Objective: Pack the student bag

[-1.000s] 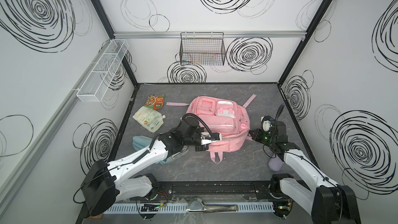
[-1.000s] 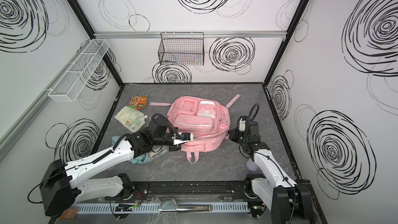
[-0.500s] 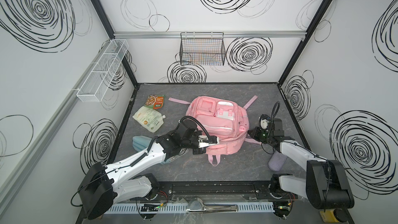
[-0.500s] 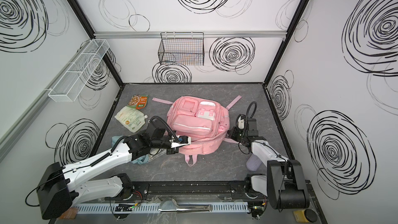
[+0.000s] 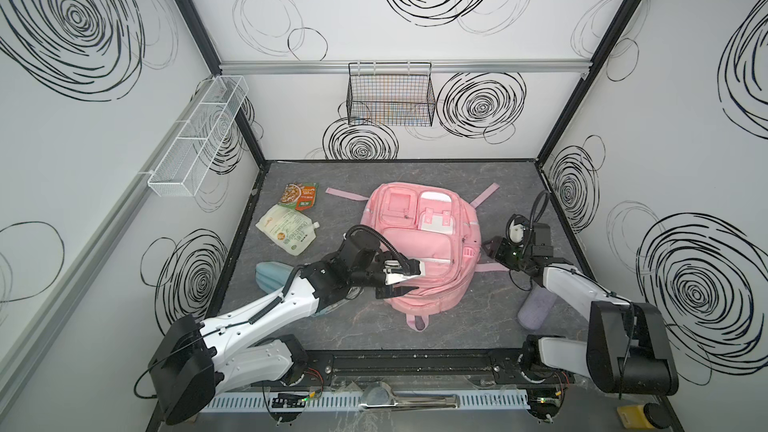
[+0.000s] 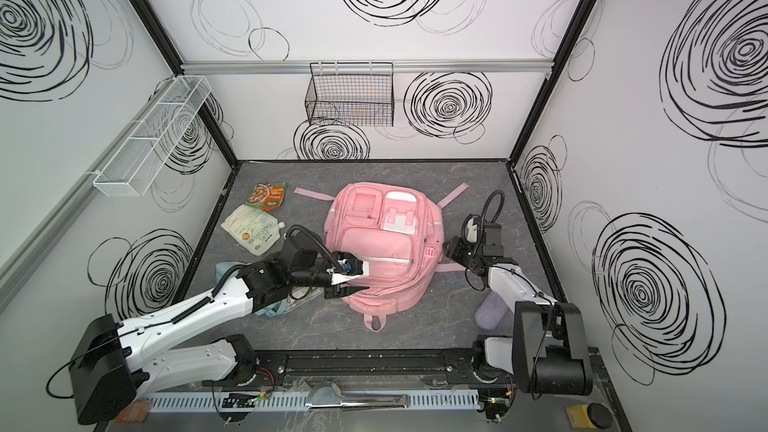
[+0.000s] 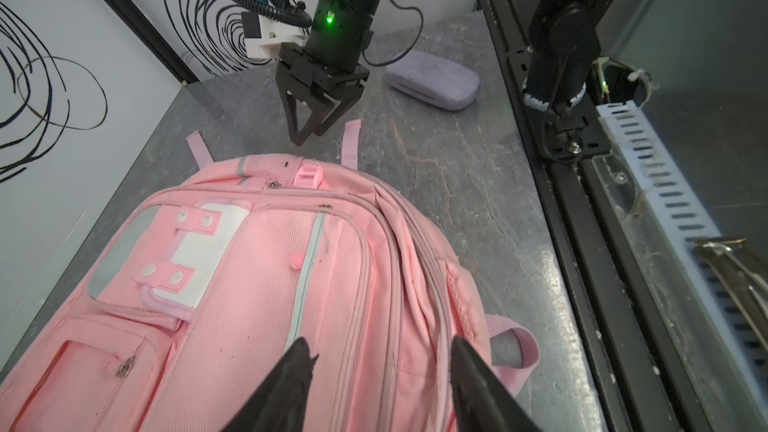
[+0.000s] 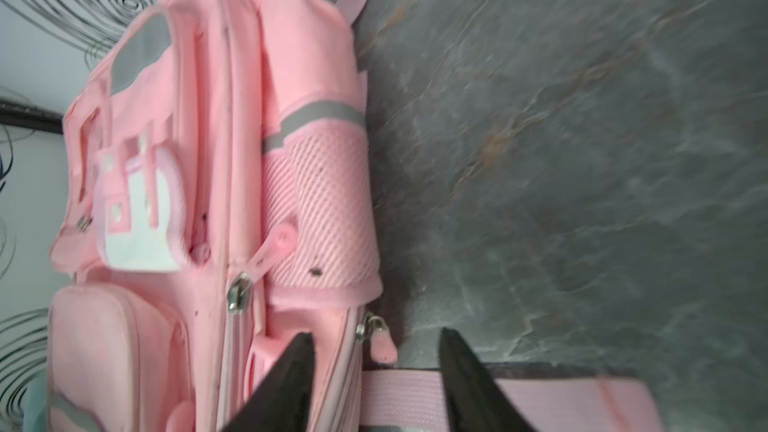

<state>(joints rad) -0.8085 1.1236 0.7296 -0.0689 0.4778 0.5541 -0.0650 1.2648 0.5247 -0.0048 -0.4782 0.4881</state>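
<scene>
Grey and stone-patterned, the bench carried everything. The student bag lay flat in its middle, pockets up and top loop toward the front edge, probably so that the zippers could be reached from above. The left end effector hovered over the bag's part nearest the front edge, jaws apart and empty. The right end effector stood at the bag's right side, also open and holding nothing. A purple case lay near the front right corner, and a white spout pouch near the left edge, both not yet packed. A zipper pull lay just by the right jaws, so I judged that opening a compartment was the step in hand.
</scene>
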